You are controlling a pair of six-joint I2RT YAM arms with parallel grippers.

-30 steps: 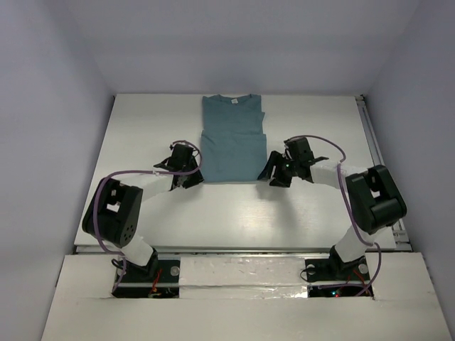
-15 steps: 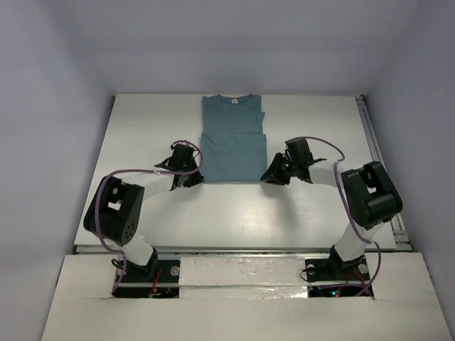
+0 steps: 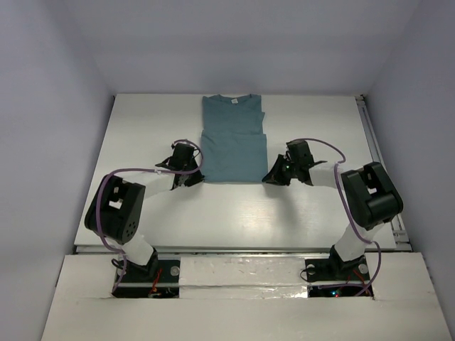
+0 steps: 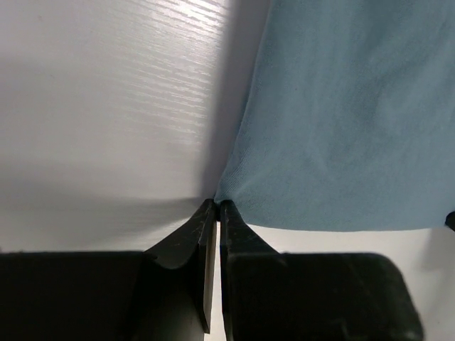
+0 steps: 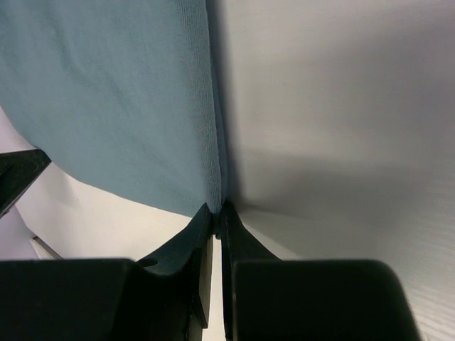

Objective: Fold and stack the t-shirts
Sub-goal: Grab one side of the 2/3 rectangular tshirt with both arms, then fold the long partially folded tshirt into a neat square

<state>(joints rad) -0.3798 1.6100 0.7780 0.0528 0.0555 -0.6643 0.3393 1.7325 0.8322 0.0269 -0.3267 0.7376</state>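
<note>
1. The white table [image 3: 142, 142] fills the middle of the top view, with pale walls rising at the left, right and upper edges.
2. The teal t-shirt [image 3: 232, 142] lies flat on the table at upper centre of the top view. It is folded into a narrow upright rectangle, with the collar toward the top edge and the straight hem toward the bottom. A little extra cloth sticks out along its right side, about halfway down.
3. The left arm [image 3: 114, 213] bends up from the lower left of the top view and reaches in to the shirt's lower left corner. The right arm [image 3: 370, 199] mirrors it from the lower right and reaches in to the lower right corner.
4. The left gripper [image 4: 215, 204] sits at bottom centre of the left wrist view. Its two black fingers are pressed together, and the shirt's corner comes to a point right at the tips, so it is pinching that corner.
5. The right gripper [image 5: 217, 207] sits at bottom centre of the right wrist view. Its fingers are clamped nearly together, and the shirt's side edge runs straight down into the slit between them, so it is nipping the cloth there.
6. The small white neck label [image 3: 232, 101] shows just inside the collar, near the shirt's top edge.
</note>
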